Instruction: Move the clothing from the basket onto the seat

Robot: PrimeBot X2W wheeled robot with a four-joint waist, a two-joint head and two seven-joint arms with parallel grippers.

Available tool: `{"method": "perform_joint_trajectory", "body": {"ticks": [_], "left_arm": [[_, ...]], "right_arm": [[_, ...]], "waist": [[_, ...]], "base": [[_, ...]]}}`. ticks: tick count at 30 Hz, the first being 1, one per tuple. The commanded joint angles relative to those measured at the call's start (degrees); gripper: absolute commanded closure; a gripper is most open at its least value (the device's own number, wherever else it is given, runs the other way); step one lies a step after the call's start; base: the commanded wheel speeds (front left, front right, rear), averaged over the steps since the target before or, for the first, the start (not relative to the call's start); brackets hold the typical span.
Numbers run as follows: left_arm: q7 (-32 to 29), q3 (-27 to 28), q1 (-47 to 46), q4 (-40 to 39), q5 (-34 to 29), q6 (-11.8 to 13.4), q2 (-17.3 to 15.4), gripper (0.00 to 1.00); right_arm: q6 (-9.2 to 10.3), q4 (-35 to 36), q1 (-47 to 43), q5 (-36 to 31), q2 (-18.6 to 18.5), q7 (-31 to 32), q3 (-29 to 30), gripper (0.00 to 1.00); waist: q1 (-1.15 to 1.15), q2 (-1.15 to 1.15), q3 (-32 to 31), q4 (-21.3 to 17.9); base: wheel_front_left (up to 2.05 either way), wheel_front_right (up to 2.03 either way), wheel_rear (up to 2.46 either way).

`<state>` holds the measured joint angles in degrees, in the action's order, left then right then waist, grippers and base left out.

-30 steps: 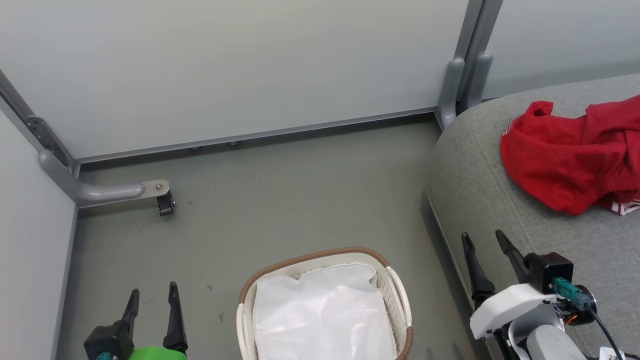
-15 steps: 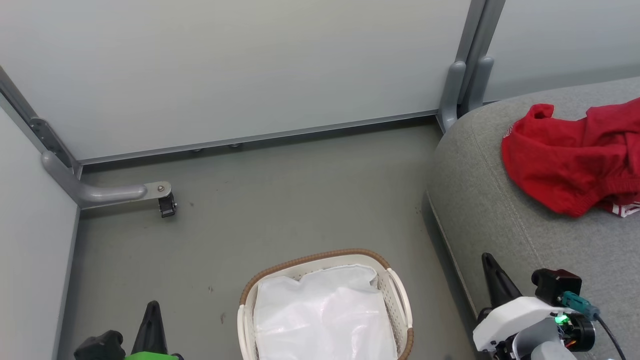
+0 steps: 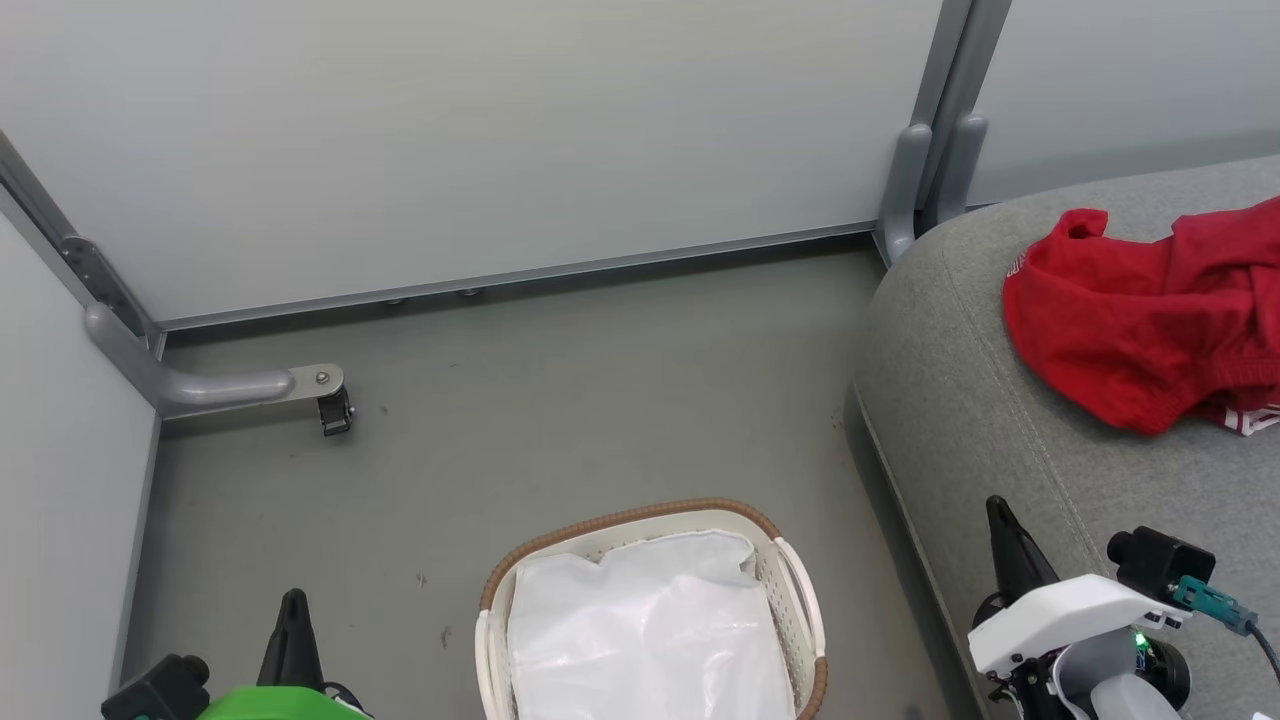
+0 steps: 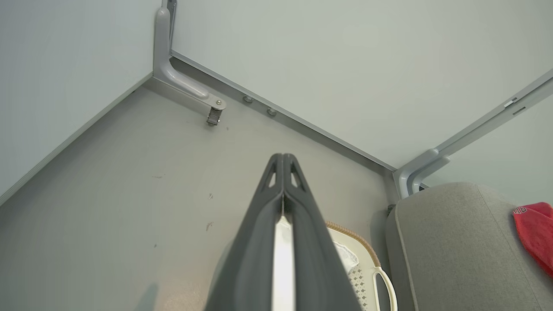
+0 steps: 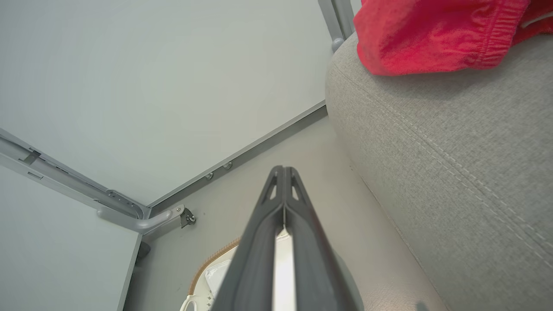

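a grey floor point(image 3: 600, 400) meets pale grey wall panels point(image 3: 500, 130) across the top of the head view, with a curved grey metal bracket point(image 3: 220, 383) at middle left; the large grey fabric-upholstered seat point(image 3: 1000, 400) takes the right side, and the bright red jersey clothing point(image 3: 1130, 320) lies crumpled on it at upper right, running off the right edge; the small oval white perforated basket point(image 3: 620, 517) with a brown woven-look rim stands on the floor at bottom centre, a white plastic-like liner sheet point(image 3: 650, 640) inside it; the left gripper point(image 3: 293, 605) at lower left and the right gripper point(image 3: 1000, 515) at lower right each have their dark fingers pressed together, gripping nothing; the right one shows against the seat's edge
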<state>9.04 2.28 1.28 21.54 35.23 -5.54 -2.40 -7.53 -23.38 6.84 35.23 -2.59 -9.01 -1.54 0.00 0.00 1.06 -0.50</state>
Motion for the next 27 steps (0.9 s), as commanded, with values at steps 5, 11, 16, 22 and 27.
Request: {"method": "perform_joint_trajectory", "body": {"ticks": [5,11,16,22,27], "left_arm": [[-1.4,0.7,-2.3,-1.5,5.4,-0.4,-0.3,1.0],[-2.7,1.0,-2.9,-2.1,10.2,-0.5,-0.3,1.0],[-3.7,1.3,-3.3,-2.6,13.9,-0.6,-0.4,1.0],[-4.9,1.6,-3.8,-3.1,18.1,-0.8,-0.4,1.0],[-5.8,1.8,-4.1,-3.4,21.4,-0.9,-0.4,1.0]], "right_arm": [[0.02,1.8,0.4,5.6,-0.3,1.4,0.9,1.0],[0.02,2.5,0.3,10.3,-0.3,2.7,1.6,1.0],[0.02,3.1,0.3,14.0,-0.3,3.8,2.1,1.0],[0.02,3.7,0.2,18.2,-0.3,4.9,2.7,1.0],[0.03,4.2,0.1,21.4,-0.3,5.8,3.2,1.0]], "waist": [[0.0,0.0,0.0,0.0],[0.0,0.0,-0.1,0.1],[0.0,0.0,-0.1,0.1],[0.0,0.0,-0.2,0.1],[0.0,0.0,-0.2,0.1]], "base": [[0.0,0.0,0.0],[0.0,0.0,0.0],[0.0,0.0,0.0],[0.0,0.0,0.0],[0.0,0.0,0.0]]}}
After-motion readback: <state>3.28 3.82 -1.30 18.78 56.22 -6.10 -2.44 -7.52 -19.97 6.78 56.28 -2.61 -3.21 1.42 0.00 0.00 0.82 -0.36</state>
